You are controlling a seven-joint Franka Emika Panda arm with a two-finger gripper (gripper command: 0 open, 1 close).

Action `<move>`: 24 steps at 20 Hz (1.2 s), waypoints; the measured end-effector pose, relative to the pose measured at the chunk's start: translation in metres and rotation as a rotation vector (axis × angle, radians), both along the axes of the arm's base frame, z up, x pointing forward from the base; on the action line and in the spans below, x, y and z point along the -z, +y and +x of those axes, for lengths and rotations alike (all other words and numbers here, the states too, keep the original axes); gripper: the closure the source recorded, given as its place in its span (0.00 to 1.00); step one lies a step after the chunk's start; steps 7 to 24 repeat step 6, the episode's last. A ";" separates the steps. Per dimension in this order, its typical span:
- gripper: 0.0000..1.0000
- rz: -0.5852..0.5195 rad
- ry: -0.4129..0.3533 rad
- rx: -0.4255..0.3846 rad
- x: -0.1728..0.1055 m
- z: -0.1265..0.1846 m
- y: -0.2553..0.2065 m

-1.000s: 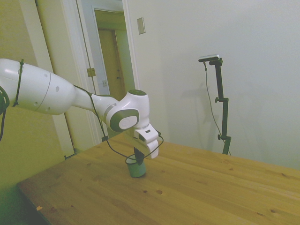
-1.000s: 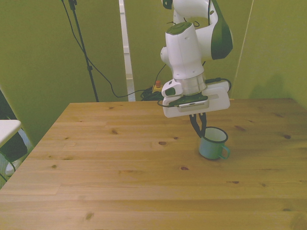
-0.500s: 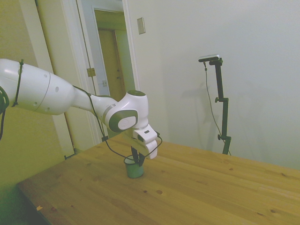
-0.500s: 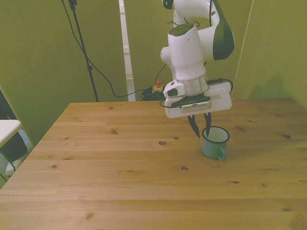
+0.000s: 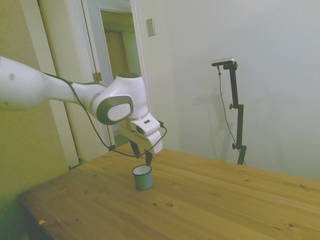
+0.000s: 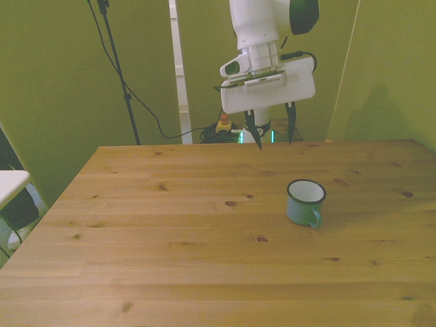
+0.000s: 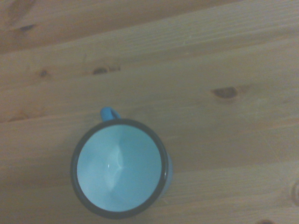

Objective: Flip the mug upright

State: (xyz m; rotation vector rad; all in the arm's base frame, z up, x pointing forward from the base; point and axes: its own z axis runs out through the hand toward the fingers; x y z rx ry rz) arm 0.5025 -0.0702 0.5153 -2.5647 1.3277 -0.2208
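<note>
Wrist view: upright mug (image 7: pixel 119 168) (handle mostly hidden by rim)

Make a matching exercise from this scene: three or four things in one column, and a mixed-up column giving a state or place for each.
Things:
1. mug
2. gripper
3. mug's handle
4. table

States or places:
A. open, raised above the table, holding nothing
B. bare wood with dark knots
C. standing upright, opening up
D. on the side of the mug that faces the front camera

Pairs: 1-C, 2-A, 3-D, 4-B
</note>
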 end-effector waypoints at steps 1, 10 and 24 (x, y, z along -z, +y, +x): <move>0.00 -0.018 -0.004 0.003 -0.004 -0.014 0.005; 0.00 -0.116 -0.017 0.027 -0.002 -0.069 0.041; 0.00 -0.116 -0.017 0.027 -0.002 -0.069 0.041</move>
